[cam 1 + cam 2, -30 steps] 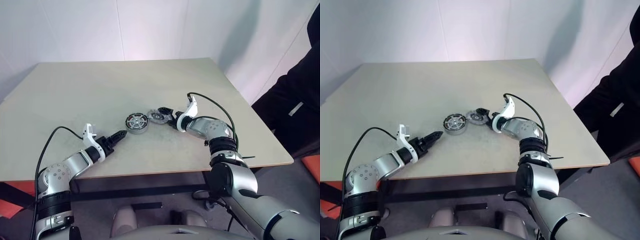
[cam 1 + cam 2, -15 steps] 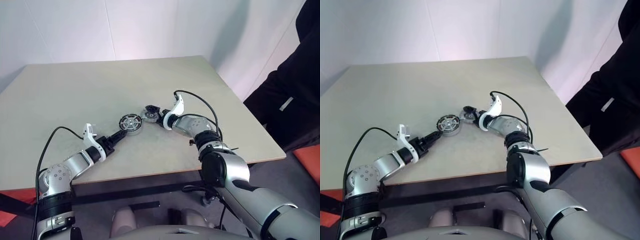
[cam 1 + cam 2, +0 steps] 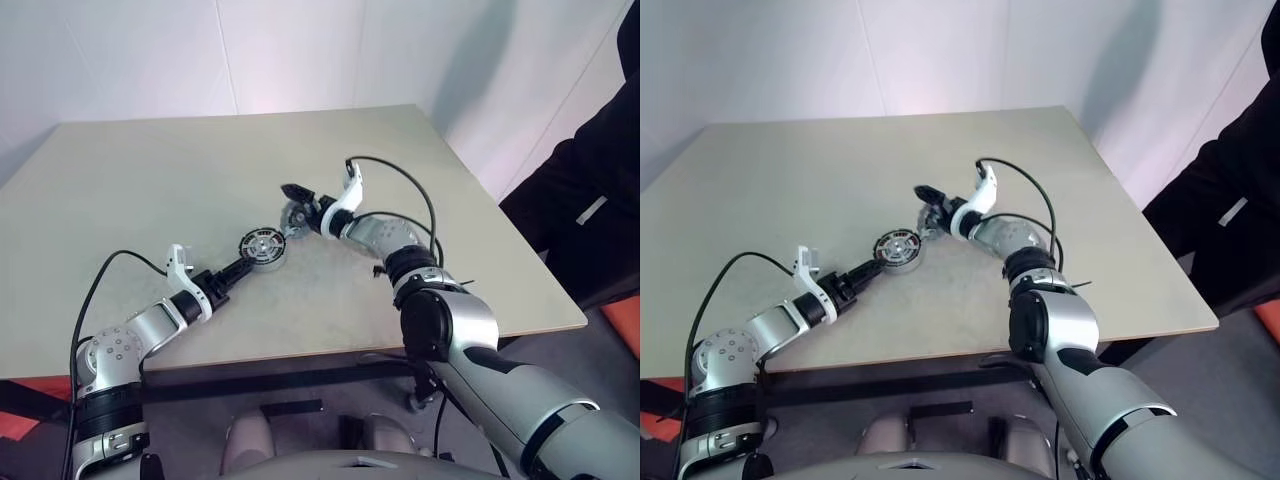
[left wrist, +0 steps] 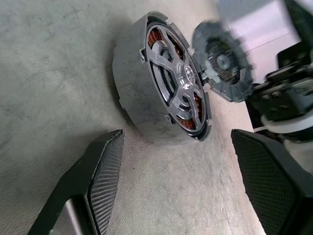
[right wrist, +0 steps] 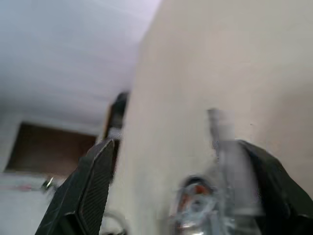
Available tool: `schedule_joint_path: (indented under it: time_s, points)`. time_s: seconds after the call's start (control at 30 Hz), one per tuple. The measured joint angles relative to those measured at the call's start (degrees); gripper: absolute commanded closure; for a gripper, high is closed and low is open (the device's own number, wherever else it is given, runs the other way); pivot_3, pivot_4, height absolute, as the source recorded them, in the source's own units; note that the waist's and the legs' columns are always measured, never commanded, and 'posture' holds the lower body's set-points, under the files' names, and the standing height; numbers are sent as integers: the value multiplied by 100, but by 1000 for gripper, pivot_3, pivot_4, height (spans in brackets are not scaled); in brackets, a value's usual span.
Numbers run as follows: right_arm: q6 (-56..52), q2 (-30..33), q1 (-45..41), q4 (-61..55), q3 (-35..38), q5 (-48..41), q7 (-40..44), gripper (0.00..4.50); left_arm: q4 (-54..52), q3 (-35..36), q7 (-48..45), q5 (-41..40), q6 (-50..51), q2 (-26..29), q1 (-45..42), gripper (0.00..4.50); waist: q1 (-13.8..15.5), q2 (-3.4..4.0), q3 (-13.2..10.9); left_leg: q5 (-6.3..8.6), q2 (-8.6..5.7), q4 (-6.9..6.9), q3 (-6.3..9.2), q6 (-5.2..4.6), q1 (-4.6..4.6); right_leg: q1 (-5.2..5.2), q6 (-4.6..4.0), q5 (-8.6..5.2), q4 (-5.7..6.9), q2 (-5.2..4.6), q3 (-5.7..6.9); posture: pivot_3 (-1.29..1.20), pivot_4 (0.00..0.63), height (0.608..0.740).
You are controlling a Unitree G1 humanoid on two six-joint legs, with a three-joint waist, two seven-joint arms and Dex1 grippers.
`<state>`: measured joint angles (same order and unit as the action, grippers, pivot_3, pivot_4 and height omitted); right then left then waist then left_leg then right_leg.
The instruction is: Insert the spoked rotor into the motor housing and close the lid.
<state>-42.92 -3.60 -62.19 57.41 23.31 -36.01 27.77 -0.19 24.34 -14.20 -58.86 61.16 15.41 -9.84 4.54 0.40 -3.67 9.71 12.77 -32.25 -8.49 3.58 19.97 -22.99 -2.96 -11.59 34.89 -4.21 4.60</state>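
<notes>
The motor housing [image 3: 263,246] stands on the table with copper windings showing. The spoked rotor [image 4: 178,83] sits inside it, silvery spokes up. My left gripper [image 3: 238,267] lies low just before the housing, open, one finger on each side of it and apart from its wall [image 4: 129,103]. The lid [image 3: 296,216], grey with a notched rim, hangs tilted above the table just right of the housing. My right gripper [image 3: 298,204] is open, with one finger against the lid. In the left wrist view the lid [image 4: 222,63] is blurred beside the housing's rim.
The tan table [image 3: 150,170] stretches wide behind and to the left of the parts. A person in dark clothing [image 3: 595,190] stands at the table's right edge. A black cable [image 3: 400,185] loops over my right wrist.
My right gripper has risen off the table with the lid and swung left, closer to the housing. The left gripper and housing have stayed put. The camera has shifted slightly.
</notes>
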Motion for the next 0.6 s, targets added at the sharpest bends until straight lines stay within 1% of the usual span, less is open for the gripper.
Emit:
schedule_joint_path:
  time_s: [0.03, 0.13, 0.23, 0.37, 0.43, 0.5, 0.53, 0.6]
  points:
    - [-278, -44, -8, -357, -154, -30, 156, 41, 11, -1, 0, 3, 0, 12, -9, 791, 0, 0, 0, 0, 1, 2, 0, 0, -2, 2, 26, -15, 0, 1, 0, 0, 0, 740]
    - [-862, -223, 6, -1167, -405, -122, 240, 41, 110, -4, -5, 25, -2, 18, -83, 791, 8, -1, 1, -1, 2, 2, 0, 2, -14, 7, 30, -18, -1, 1, -1, 0, 0, 740]
    - [-1042, -296, 73, -1371, -470, -135, 166, 41, 181, -7, -19, 51, -15, 24, -136, 791, 26, -4, 2, -1, 0, -1, 0, 2, -11, 9, 31, -18, -9, 1, -3, 0, 0, 740]
    - [-992, -250, 202, -1436, -549, -28, 39, 41, 203, -4, -56, 70, -18, 52, -137, 791, 64, -4, 2, -1, 0, -2, -1, 3, -12, 8, 32, -18, -9, 1, -5, 0, 0, 740]
    - [-758, -212, 265, -1487, -677, 116, 36, 41, 203, -4, -69, 71, -18, 60, -135, 791, 71, -4, 1, -3, 1, 1, -1, 6, -12, 5, 32, -18, -8, 1, -5, 0, 0, 740]
    - [-239, -164, 374, -1647, -990, 429, 150, 41, 203, -1, -86, 67, -17, 61, -130, 791, 78, -4, 2, -3, 1, 2, -1, 7, -10, 4, 32, -18, -8, 1, -4, 0, 0, 740]
    - [123, -131, 454, -1748, -1231, 659, 232, 41, 202, 1, -98, 65, -17, 61, -126, 791, 81, -4, 2, -3, 1, 2, -1, 7, -9, 4, 32, -18, -9, 1, -5, 0, 0, 740]
    - [1134, -26, 635, -1821, -1910, 1401, 296, 41, 201, 4, -142, 63, -22, 63, -123, 791, 83, -6, 2, -3, 1, 2, -1, 8, -6, 3, 32, -18, -10, 1, -4, 0, 0, 740]
